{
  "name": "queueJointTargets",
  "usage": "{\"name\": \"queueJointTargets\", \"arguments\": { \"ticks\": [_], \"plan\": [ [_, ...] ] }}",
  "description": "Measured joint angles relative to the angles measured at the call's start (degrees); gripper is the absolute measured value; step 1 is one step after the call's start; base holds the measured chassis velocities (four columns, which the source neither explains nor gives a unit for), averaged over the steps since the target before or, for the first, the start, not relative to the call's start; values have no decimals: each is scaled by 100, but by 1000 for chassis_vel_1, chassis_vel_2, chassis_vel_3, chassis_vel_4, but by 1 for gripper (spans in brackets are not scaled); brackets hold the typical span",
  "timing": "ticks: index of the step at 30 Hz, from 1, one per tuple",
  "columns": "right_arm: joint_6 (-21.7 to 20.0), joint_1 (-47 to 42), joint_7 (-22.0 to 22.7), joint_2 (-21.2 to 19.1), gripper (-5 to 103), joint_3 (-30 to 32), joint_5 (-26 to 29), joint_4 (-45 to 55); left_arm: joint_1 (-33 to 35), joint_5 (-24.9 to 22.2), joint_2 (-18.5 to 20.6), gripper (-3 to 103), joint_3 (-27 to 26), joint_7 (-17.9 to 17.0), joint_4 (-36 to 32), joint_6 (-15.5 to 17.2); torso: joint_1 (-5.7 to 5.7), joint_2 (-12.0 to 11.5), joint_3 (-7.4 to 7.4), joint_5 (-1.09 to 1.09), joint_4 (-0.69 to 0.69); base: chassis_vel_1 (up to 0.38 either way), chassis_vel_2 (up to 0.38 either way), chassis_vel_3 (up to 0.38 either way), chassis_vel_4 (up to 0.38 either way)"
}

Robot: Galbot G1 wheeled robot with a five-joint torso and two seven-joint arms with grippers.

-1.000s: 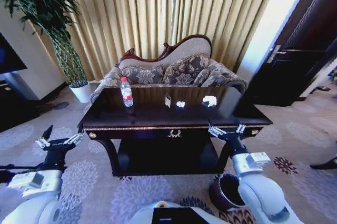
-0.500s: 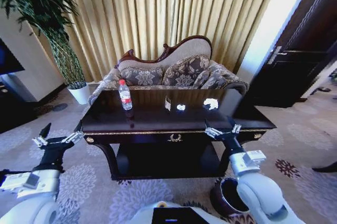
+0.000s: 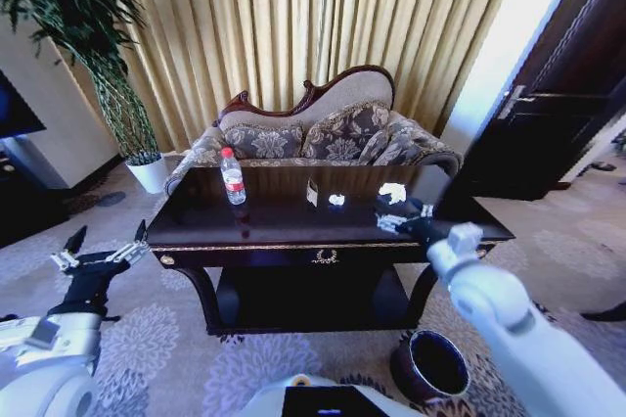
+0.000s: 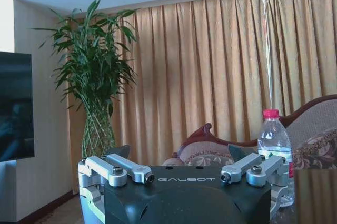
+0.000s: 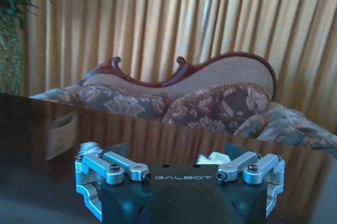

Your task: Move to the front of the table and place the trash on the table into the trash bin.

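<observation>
Nearest the robot, on the patterned carpet by its right side, stands the trash bin [image 3: 431,366], a low round dark bucket well below the level of the table [image 3: 293,229]. The left gripper [image 3: 101,249] hangs out to the left of the table's front corner, over the carpet, its jaws spread wide and holding nothing. The right gripper [image 3: 403,220] is lifted over the right part of the tabletop near the front edge, jaws also spread apart and empty; in the right wrist view its fingers [image 5: 113,166] frame the glossy top, with a white scrap [image 5: 212,158] just ahead between them. Farther back on the table, the bottle [image 3: 233,176] stands upright toward the left rear, clear with a red label and red cap; it also shows past the left gripper [image 4: 179,172] as the bottle [image 4: 275,144]. Near the middle lies a small white scrap [image 3: 336,200], with a tilted card-like piece [image 3: 312,192] just beside it, and a larger crumpled white scrap [image 3: 392,192] lies to the right, close to the right gripper. Behind the table are a sofa [image 3: 313,133], gold curtains [image 3: 293,16] and a potted plant [image 3: 93,35].
</observation>
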Motion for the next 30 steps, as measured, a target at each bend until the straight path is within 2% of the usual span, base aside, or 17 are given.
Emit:
{"name": "queueJointTargets", "arguments": {
  "ticks": [3, 7, 15, 21, 30],
  "plan": [
    [-200, 336, 0, -125, 100, -90, 300, -241, -1, 7, 20, 100, 11, -16, 1, 49, -1, 0, 0, 1, -2, 0, 0, 0, 0],
    [-620, 1381, 1, -254, 100, -533, 867, -884, -27, 29, 72, 100, 71, -146, 5, 161, -1, 0, -1, -1, 1, 0, 0, 0, 0],
    [-1014, 2449, 144, -239, 100, -1316, 1268, -1836, 11, 41, 85, 100, 96, -239, 4, 291, -1, 0, -1, 0, 0, 0, 0, 0, 0],
    [-1034, 2959, 228, -151, 100, -1742, 1267, -2421, 21, 42, 85, 100, 111, -289, 4, 352, -1, 0, -1, -1, 0, 0, 0, 0, 0],
    [-1024, 3249, 230, 66, 100, -2059, 885, -3028, 51, 44, 73, 100, 107, -302, 4, 356, -1, 0, -1, -1, 0, 0, 0, 0, 0]
  ]
}}
